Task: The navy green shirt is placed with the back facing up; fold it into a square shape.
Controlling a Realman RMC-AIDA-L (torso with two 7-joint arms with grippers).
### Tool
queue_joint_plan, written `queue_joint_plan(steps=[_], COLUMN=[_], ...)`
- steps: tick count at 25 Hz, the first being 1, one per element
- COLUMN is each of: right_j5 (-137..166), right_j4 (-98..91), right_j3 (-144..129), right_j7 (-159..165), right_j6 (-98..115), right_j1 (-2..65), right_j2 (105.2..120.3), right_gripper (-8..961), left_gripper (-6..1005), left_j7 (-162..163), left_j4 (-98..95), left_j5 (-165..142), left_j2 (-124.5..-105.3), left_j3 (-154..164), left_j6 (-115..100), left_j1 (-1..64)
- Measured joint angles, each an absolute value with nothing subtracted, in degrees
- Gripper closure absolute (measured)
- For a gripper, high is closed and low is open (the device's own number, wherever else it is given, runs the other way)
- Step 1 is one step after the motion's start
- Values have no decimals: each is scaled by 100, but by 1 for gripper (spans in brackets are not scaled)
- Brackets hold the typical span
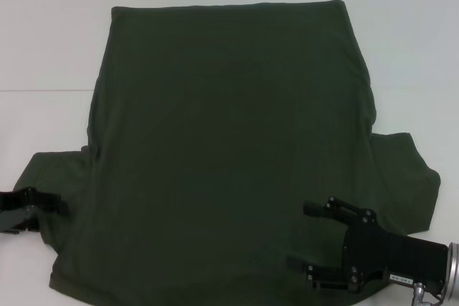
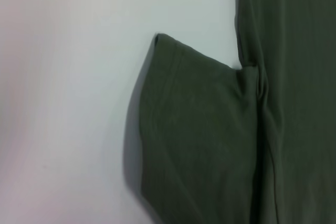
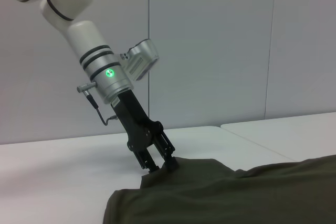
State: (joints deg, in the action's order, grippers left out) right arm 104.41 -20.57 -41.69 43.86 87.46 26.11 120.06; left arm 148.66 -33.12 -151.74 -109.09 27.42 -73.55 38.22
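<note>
The navy green shirt (image 1: 229,148) lies spread flat on the white bench (image 1: 43,48), body smooth, both short sleeves out to the sides. The left gripper (image 1: 44,207) sits at the outer edge of the left sleeve (image 2: 194,129); in the right wrist view its 2 fingers (image 3: 152,167) reach down to the cloth, still mostly open but closing on the sleeve hem. The right gripper (image 1: 310,238) hovers over the shirt's near right corner, just inside the right sleeve (image 1: 405,177), jaws spread wide and released, holding nothing.

Likely risk: the left pinch catches only a thin edge, so the sleeve could slip free when lifted. If the right gripper closes on 1 layer only, the fold would drag and bunch unevenly.
</note>
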Motion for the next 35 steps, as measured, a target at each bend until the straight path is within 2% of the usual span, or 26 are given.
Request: queue_joint_plan(steps=[4,9,20,23,35], right_j5=[10439,10436,10422,10422,10423], right_j4=[-2057,-2057,-2057,-2057,-2057], right_j3=[-4166,-4166,-4166,-4166,-4166], right_j7=[4386,4386,4386,4386,4386], right_j6=[8746,8746,8776,8780,8797], right_j1=[2616,2628,2637,2634,2635], right_j2=[12006,12006,11996,11996,11997], right_gripper=[15,15,14,14,15], left_gripper=[280,524,760,941,961], left_j7=[14895,14915,14874,14867,14882], left_j4=[-3429,-3446,-3463,-3570,-3721], left_j5=[-15210,-15235,-15245,-15244,-15240], left_j2=[-10918,-10920,-10917,-10929,-10959], left_j3=[2977,3007,3159,3159,3233], left_j6=[-7368,-7366,-7335,-7336,-7406], left_j1=[3833,3871,3904,3901,3882])
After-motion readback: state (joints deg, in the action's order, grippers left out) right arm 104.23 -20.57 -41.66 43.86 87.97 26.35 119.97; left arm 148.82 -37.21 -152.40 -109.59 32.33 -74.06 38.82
